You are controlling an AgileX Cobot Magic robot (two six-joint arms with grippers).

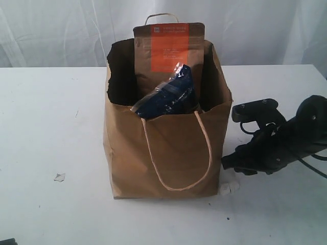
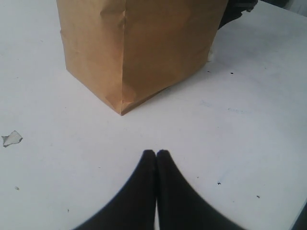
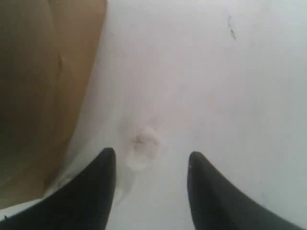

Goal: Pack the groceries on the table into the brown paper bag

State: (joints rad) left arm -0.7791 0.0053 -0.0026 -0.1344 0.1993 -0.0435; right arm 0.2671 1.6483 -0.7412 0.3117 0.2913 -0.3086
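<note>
1. Exterior view: the bag (image 1: 168, 153), mid-frame, holds the pouch (image 1: 168, 51) and noodle packet (image 1: 168, 97), both poking out. The right arm (image 1: 286, 138), low at right, could tip it.
2. Left wrist view: the left gripper (image 2: 156, 154) is clenched and empty; advancing could shove the bag (image 2: 139, 48).
3. Right wrist view: the right gripper (image 3: 149, 163) is released over a blurred white scrap (image 3: 141, 143) and could snag the bag (image 3: 43, 86).

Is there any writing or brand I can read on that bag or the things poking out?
Nothing is legible.
Brown pouch with orange label: print and a small corner logo, too blurred to read.
Long dark-blue noodle packet: pale markings, unreadable.
Brown paper bag: no print visible.
</note>
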